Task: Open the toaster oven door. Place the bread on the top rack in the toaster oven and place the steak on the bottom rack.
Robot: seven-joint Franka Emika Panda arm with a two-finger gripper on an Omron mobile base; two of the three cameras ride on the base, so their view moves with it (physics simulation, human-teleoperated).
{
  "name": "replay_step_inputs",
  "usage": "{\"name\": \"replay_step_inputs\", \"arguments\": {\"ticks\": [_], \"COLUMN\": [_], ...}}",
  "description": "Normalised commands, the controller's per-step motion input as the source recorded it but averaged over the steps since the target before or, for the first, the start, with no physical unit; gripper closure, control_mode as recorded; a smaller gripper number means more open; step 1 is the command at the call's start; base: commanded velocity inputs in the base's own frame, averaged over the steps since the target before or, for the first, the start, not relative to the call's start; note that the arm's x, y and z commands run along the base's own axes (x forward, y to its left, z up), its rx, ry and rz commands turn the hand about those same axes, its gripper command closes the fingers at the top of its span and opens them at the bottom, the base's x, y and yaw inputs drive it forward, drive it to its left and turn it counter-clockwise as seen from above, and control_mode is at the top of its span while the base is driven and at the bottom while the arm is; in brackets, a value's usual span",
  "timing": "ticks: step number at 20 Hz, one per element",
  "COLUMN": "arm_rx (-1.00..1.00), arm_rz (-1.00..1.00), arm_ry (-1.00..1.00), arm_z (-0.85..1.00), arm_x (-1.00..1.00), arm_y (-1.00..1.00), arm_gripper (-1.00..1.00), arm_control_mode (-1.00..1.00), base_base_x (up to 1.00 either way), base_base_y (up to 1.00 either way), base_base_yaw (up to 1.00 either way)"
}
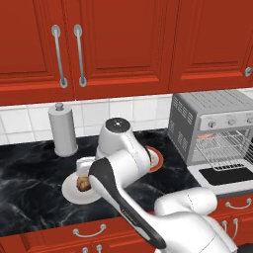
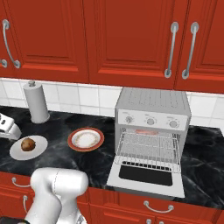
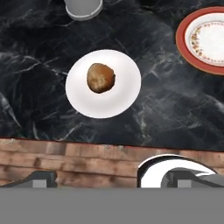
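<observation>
Jaws stand wide apart, holding nothing; the gripper (image 3: 107, 179) sits at the bottom edge of the hand view. Above it, left of centre, the bread (image 3: 101, 78) lies on a white plate (image 3: 124, 98). A red-rimmed plate (image 3: 183, 48) sits empty at upper right. In the right base view, the toaster oven (image 2: 153, 116) stands right of centre, its door (image 2: 146, 175) dropped open.
</observation>
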Motion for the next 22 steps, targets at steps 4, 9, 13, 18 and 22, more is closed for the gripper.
{"name": "replay_step_inputs", "arguments": {"ticks": [4, 9, 13, 18, 22], "arm_rx": [0.00, 0.00, 0.01, 0.00, 0.01], "arm_rz": [-0.14, -0.12, -0.06, -0.03, 0.00], "arm_ry": [0.00, 0.00, 0.00, 0.00, 0.00], "arm_z": [-0.23, -0.24, -0.27, -0.30, -0.25], "arm_x": [0.31, 0.26, 0.22, 0.24, 0.26], "arm_y": [0.15, 0.13, 0.09, 0.10, 0.16], "arm_gripper": [-1.00, -1.00, -1.00, -1.00, -1.00], "arm_control_mode": [-1.00, -1.00, -1.00, -1.00, -1.00], "base_base_x": [0.00, 0.00, 0.00, 0.00, 0.00], "base_base_y": [0.00, 0.00, 0.00, 0.00, 0.00], "base_base_yaw": [0.00, 0.00, 0.00, 0.00, 0.00]}}
